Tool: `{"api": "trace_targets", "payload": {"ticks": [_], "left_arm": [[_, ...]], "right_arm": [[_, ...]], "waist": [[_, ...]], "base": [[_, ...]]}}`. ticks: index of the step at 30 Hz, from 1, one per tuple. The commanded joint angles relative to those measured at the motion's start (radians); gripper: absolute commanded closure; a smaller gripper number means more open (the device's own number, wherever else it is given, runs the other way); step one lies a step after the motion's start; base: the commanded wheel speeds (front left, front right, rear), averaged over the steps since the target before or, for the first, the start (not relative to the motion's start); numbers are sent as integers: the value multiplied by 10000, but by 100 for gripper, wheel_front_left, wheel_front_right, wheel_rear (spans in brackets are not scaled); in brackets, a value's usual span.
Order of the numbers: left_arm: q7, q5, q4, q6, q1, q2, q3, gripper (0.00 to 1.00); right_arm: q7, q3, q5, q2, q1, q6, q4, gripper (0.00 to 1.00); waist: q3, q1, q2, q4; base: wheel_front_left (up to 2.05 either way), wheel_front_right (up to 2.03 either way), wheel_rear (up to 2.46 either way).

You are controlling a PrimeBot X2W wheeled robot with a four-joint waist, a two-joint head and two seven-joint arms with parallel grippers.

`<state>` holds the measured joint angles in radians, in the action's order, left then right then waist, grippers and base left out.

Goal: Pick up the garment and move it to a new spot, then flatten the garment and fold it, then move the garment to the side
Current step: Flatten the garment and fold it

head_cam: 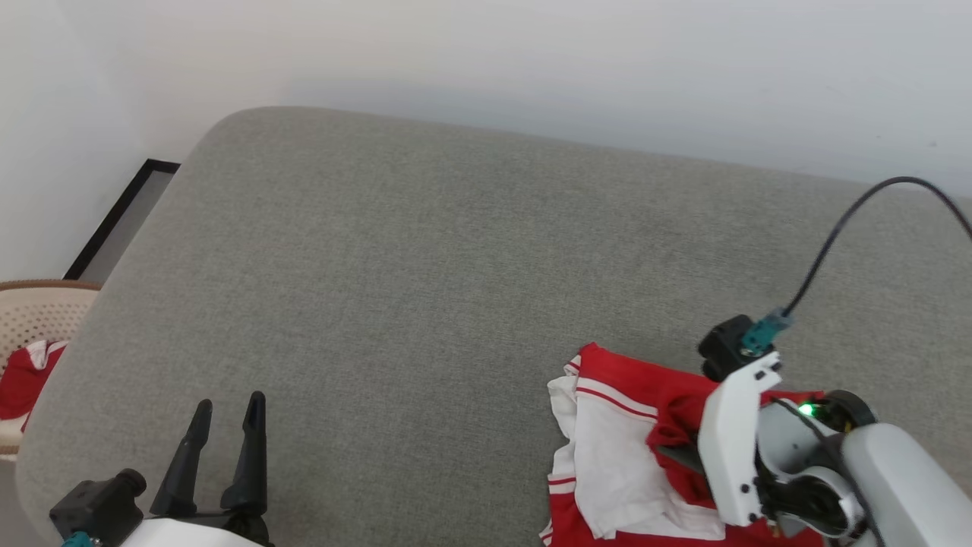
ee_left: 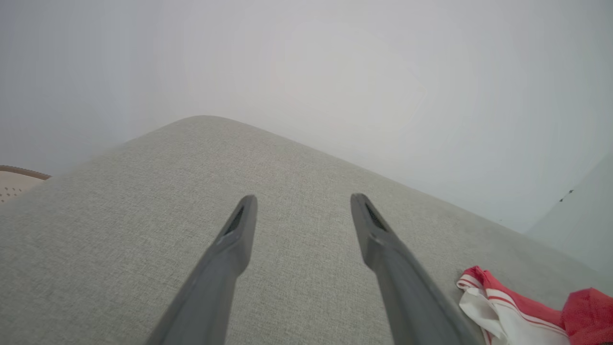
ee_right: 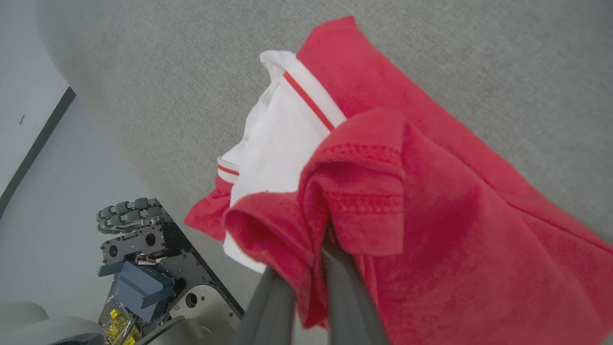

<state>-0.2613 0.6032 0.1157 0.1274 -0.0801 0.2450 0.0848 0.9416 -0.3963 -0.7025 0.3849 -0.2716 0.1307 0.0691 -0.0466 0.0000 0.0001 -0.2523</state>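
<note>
A grey cloth-covered table sits against a pale wall. The garment point(head_cam: 615, 456) lies bunched at the table's near right edge, a red fold pinched in the closed right gripper point(ee_right: 313, 273), probably ready for lifting. The left gripper point(head_cam: 230, 403) hovers wide open and empty over the table's near left corner.

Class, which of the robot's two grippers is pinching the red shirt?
The right gripper, shut on a fold of the red shirt; the left gripper stands open and empty.
</note>
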Motion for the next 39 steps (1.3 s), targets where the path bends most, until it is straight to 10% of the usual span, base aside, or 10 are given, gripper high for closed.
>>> {"api": "trace_targets", "payload": {"ticks": [1,2,5,25,39], "left_arm": [[-46,40,4,29,182,5,29,0],[-46,67,22,29,192,4,26,0],[-46,153,32,30,230,-4,34,0],[-46,-14,-342,30,-343,146,-1007,0],[-46,-651,-555,30,-1048,62,-1286,0]], "right_arm": [[-200,-152,-94,-58,-220,1,221,100],[-328,-376,-16,-35,-364,1,364,100],[-687,-774,-83,-2,-679,1,732,0],[-3071,1905,-650,485,587,1,-926,0],[-7453,3006,857,264,2286,1,-674,0]], "waist": [[-31,0,-1,-82],[-42,0,-1,-106],[-98,0,-1,-138],[158,0,-1,1393],[747,0,-1,2185]], "base": [[0,0,0],[0,0,0],[0,0,0],[0,0,0],[0,0,0]]}}
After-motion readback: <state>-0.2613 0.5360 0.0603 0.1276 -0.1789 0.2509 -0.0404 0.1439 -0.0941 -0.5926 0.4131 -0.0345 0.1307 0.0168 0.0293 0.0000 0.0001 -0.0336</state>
